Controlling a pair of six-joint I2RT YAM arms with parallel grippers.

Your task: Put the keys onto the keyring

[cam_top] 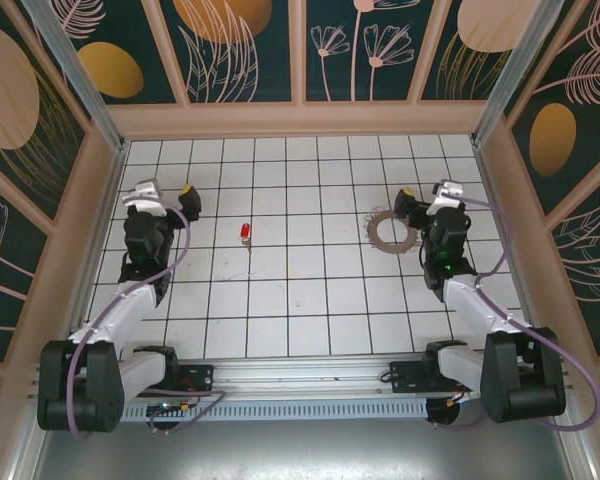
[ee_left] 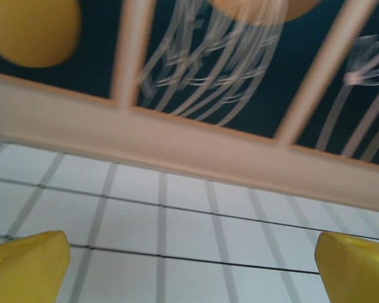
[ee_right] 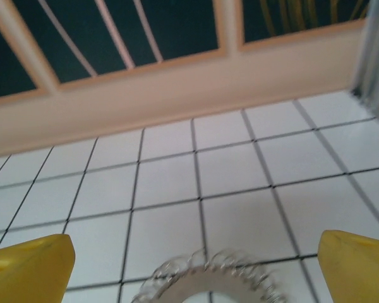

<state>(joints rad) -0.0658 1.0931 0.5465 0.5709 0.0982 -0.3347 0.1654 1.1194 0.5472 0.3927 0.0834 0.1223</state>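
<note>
A tiny key (cam_top: 245, 232) with a red head lies on the white tiled floor, left of centre. To its right lies the keyring (cam_top: 390, 230), a grey toothed ring flat on the tiles. My left gripper (cam_top: 167, 190) hovers open to the left of the key, well apart from it. In the left wrist view its yellow fingertips (ee_left: 28, 265) spread wide over bare tiles. Just right of and behind the keyring, my right gripper (cam_top: 427, 192) is open. The ring's far edge (ee_right: 208, 278) shows low between the right gripper's (ee_right: 196, 271) yellow fingertips (ee_right: 357, 265), untouched.
Wooden-framed walls (cam_top: 300, 118) with dark floral panels close in the tiled floor (cam_top: 300, 290) on three sides. The back wall base (ee_right: 177, 101) stands a few tiles beyond both grippers. Both arm bases sit at the near edge.
</note>
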